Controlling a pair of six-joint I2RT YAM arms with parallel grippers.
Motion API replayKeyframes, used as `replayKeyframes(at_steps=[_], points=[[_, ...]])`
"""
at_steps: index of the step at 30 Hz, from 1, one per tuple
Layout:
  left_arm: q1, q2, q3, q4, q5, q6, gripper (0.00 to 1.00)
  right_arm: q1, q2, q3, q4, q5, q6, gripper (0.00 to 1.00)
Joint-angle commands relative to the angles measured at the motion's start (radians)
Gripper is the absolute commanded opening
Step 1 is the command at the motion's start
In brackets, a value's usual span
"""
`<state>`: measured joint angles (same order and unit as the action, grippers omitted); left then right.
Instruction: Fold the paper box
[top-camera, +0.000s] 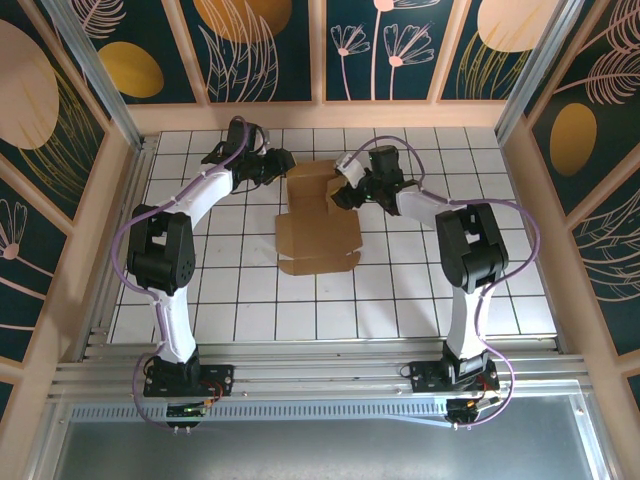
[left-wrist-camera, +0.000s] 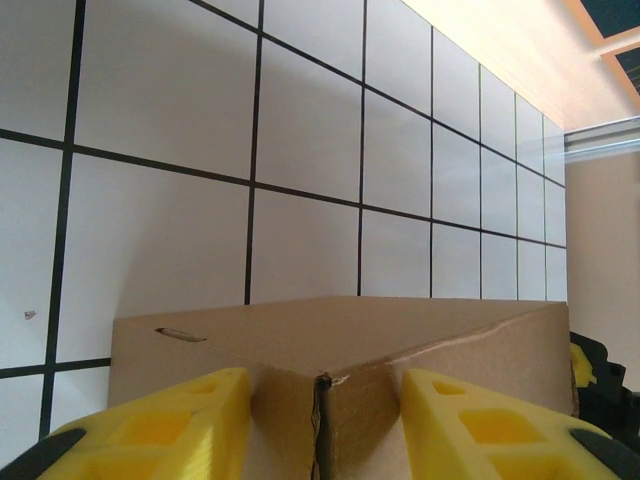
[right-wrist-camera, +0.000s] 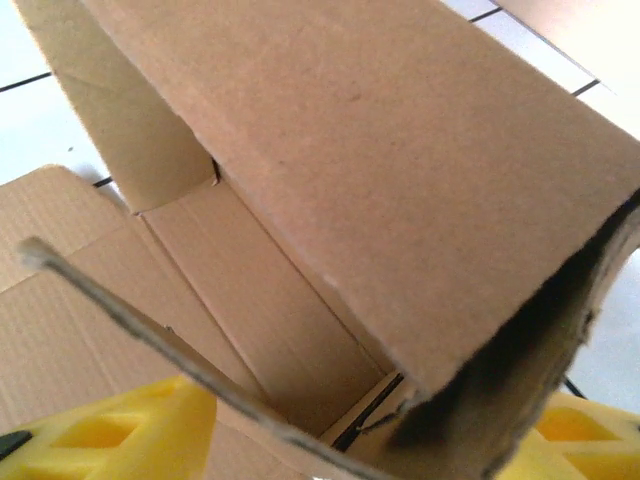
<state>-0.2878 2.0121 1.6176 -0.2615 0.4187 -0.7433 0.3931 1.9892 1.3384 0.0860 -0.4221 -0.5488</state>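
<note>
Two yellow fingers (left-wrist-camera: 150, 430) of the left gripper (left-wrist-camera: 320, 425) sit on either side of a folded corner of the plain brown cardboard paper box (left-wrist-camera: 330, 340). Their inner faces lie against the cardboard, so this claw is closed on the box at a middling width. A dark seam runs down the corner between them, and a small slot is cut near the panel's upper left edge. Seen from above, this gripper meets the far left side of the box, where a wall is raised.

The right gripper (right-wrist-camera: 350, 445) has its jaws well parted, its own yellow fingers at the bottom corners of the wrist view. A thin flap edge crosses over the one at the left of that view, and a broad raised panel slopes down over the other. Between those two sheets a gap shows the box's inner floor and a side wall. Whether either finger presses the cardboard I cannot tell. From above, this gripper reaches in from the right at the box's far end.

The box lies near the middle of the white tiled table (top-camera: 250, 300), between the two arms, its far part raised into walls and its near part flat on the tiles. Purple cables (top-camera: 125, 225) loop along both arms. Dark panels painted with pale plant shapes (top-camera: 260, 40) ring the table.
</note>
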Motion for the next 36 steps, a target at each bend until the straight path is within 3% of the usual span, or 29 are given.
replayKeyframes(at_steps=[1,5,13,26,29,34,36], points=[[-0.009,-0.014,-0.01,0.006,0.038,-0.02,0.44,0.029,0.025,0.03,0.108,0.061,0.105,0.58],[-0.011,-0.013,-0.008,0.013,0.046,-0.026,0.43,0.059,0.05,0.021,0.174,0.147,0.182,0.58],[-0.022,-0.001,0.007,0.015,0.061,-0.037,0.44,0.111,0.146,0.145,0.098,0.282,0.324,0.51],[-0.025,0.002,0.001,0.026,0.07,-0.046,0.44,0.145,0.189,0.137,0.167,0.433,0.518,0.16],[-0.029,-0.001,-0.012,0.045,0.08,-0.06,0.44,0.148,0.212,0.148,0.161,0.488,0.582,0.0],[-0.039,-0.002,-0.025,0.062,0.091,-0.068,0.44,0.171,0.233,0.122,0.208,0.48,0.619,0.01],[-0.04,-0.001,-0.023,0.061,0.089,-0.067,0.44,0.171,0.239,0.114,0.221,0.449,0.63,0.05]])
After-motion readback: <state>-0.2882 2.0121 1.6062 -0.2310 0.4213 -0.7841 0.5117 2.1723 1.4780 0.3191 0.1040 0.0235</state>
